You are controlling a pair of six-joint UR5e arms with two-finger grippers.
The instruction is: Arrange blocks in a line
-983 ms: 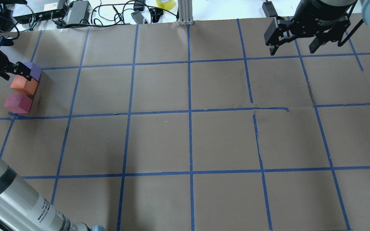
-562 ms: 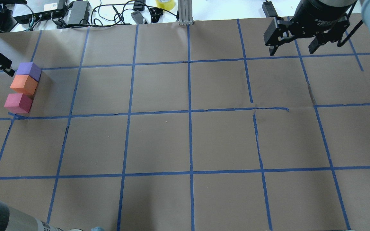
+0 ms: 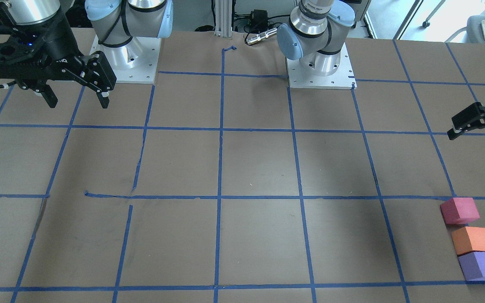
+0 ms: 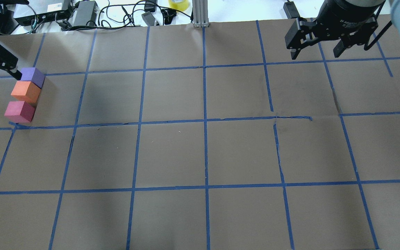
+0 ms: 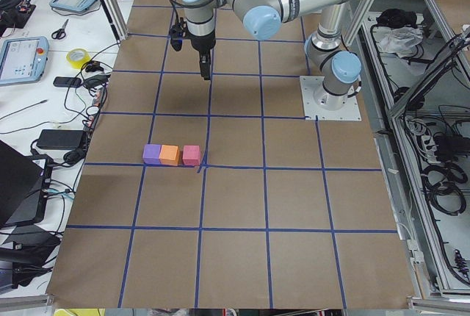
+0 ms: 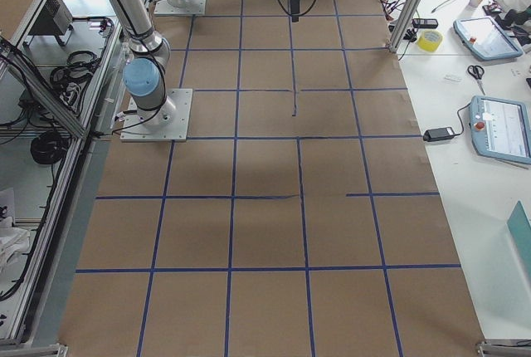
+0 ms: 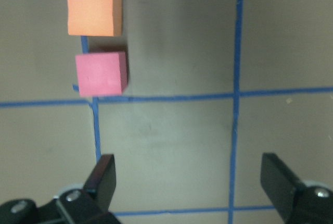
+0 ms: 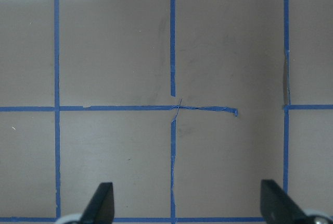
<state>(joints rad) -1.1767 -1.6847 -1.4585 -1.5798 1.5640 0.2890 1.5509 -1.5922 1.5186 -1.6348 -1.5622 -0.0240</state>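
Observation:
Three foam blocks lie in a row at the table's left end: purple block (image 4: 32,76), orange block (image 4: 25,91), pinkish-red block (image 4: 19,111). Purple and orange touch; a small gap separates the pinkish-red one. They also show in the front view: pinkish-red (image 3: 459,210), orange (image 3: 472,240), purple (image 3: 480,265). My left gripper (image 4: 0,79) is open and empty, raised beside the row; in the front view the left gripper (image 3: 471,135) is apart from the blocks. The left wrist view shows orange (image 7: 94,9) and pinkish-red (image 7: 101,73). My right gripper (image 4: 315,55) is open and empty, far right.
Brown paper with a blue tape grid (image 4: 205,119) covers the table. Cables, power bricks and a yellow tape roll (image 4: 179,4) lie past the far edge. The arm bases (image 3: 318,63) stand at the robot's side. The paper has a tear (image 4: 290,118).
My left gripper, which was at the purple block, has drawn away to the left and stands open. The left forearm has left the lower left corner. The blocks and right arm stayed put.

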